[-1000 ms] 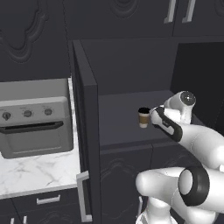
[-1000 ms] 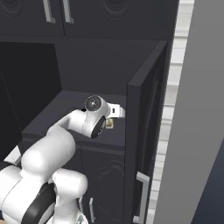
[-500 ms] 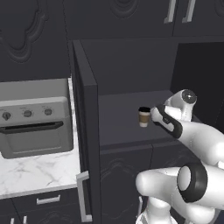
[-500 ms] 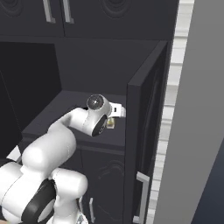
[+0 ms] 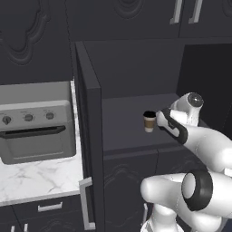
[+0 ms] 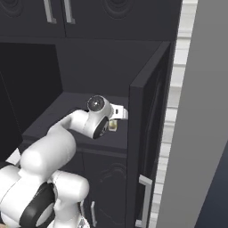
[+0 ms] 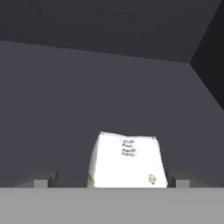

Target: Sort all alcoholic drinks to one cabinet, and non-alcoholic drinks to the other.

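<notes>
Having let go since a second ago, the tool [image 7: 109, 181] stands apart around the carton [image 7: 127, 160].

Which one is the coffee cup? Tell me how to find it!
Look inside the open dark cabinet right of the oven. On its grey floor, left of the robot's hand, stands the coffee cup: short, brown, black-lidded, unlike the pale carton.

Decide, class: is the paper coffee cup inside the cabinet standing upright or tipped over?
Upright. The coffee cup stands on its base on the cabinet floor, black lid on top.
</notes>
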Controlling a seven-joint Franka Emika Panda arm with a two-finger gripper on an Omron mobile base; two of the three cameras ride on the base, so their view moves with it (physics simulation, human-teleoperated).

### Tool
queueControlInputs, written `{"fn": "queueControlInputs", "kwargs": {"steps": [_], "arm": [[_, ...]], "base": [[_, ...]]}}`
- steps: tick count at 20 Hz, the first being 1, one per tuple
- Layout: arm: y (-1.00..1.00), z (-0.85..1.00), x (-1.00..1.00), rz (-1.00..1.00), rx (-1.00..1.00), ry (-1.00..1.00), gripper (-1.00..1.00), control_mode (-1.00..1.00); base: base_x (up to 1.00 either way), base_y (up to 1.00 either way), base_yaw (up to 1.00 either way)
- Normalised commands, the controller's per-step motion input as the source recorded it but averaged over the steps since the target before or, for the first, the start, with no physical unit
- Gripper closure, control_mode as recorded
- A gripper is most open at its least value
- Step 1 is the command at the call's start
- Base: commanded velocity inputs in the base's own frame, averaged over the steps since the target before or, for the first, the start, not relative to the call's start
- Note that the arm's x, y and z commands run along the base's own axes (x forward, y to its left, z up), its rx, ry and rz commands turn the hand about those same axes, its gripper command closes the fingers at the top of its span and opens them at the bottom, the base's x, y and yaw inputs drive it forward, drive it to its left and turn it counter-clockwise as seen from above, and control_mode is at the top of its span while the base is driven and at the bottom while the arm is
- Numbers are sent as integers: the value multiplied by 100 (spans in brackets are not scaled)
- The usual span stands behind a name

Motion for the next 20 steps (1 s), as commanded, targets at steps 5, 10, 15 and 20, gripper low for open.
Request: {"fn": "queueControlInputs", "kwargs": {"steps": [5,10,15,20], "arm": [[0,25,-12,0,0,0,-100,-100],[0,33,-64,0,0,0,-100,-100],[0,23,-99,0,0,-1,-100,-100],[15,23,-100,0,-1,-3,-100,-100]], "base": [[0,0,0],[0,0,0],[0,0,0],[0,0,0]]}}
